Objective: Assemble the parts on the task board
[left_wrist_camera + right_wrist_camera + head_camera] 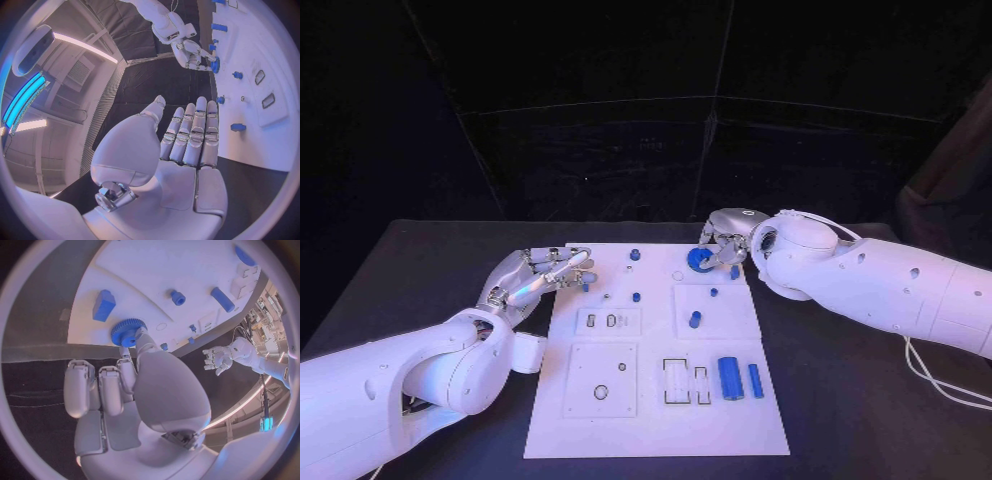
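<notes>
Your right hand (134, 390) pinches the blue gear (127, 332) at its fingertips, over the task board (733, 420) far edge. The gear looks light, rigid and toothed, so hold it by the rim. Your left hand (181, 145) hovers open, holding nothing.

My arms are smooth white shells, rounded and bulging at the joints, dotted with small dark screw holes. A thin pale cable (929, 372) trails from my right arm. My left hand (538, 277) and right hand (720, 243) are silver, with segmented fingers.
</notes>
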